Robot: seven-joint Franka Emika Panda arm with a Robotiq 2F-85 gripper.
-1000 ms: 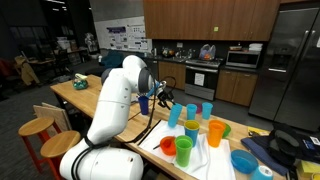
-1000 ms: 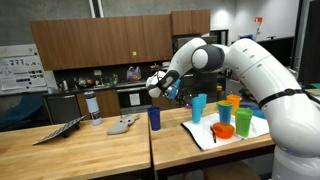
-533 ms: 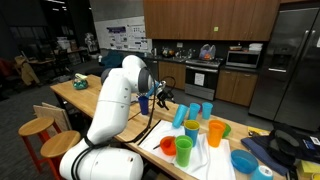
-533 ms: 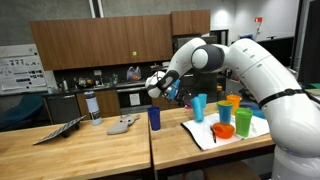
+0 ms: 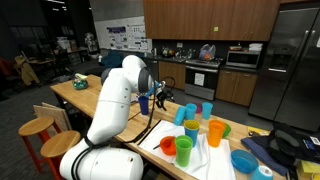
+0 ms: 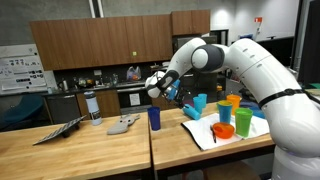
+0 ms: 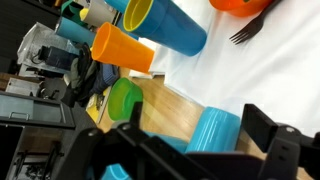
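Note:
My gripper (image 6: 164, 88) hangs open above the wooden table, also seen in an exterior view (image 5: 163, 95). A light blue cup (image 6: 194, 105) lies on its side just beyond it at the edge of a white cloth (image 6: 205, 135); it also shows in an exterior view (image 5: 181, 114). In the wrist view the light blue cup (image 7: 213, 131) lies between the two black fingers (image 7: 200, 150), which are wide apart and not touching it. A dark blue cup (image 6: 154, 117) stands upright on the table below the gripper.
On the white cloth (image 7: 255, 75) are an orange cup (image 7: 125, 48), a blue cup (image 7: 172, 26), a green cup (image 7: 125, 98), an orange bowl (image 6: 222, 130) and a black fork (image 7: 245, 31). A blue bowl (image 5: 243, 160) sits beyond. Kitchen counters stand behind.
The light blue cup was already leaning one second ago and has tipped over towards the gripper. The arm has hardly moved.

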